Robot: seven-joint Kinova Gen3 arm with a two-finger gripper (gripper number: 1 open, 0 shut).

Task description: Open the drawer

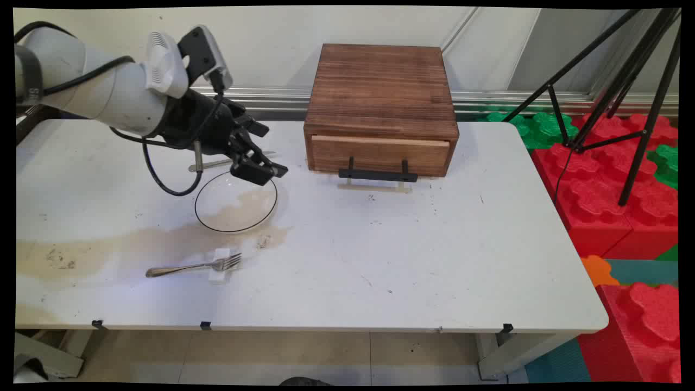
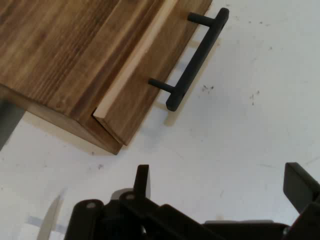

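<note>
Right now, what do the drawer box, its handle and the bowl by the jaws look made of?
Drawer box: wood, brown stained, matte; grain lines show, and the drawer front's top edge is paler.
Handle: matte black bar on two posts, probably painted metal, though plastic is possible.
Bowl: opaque white, likely ceramic or enamel, with a dark rim line.

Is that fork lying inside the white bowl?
No, the fork lies on the white table in front of the white bowl, its tines resting on a small white block.
</note>
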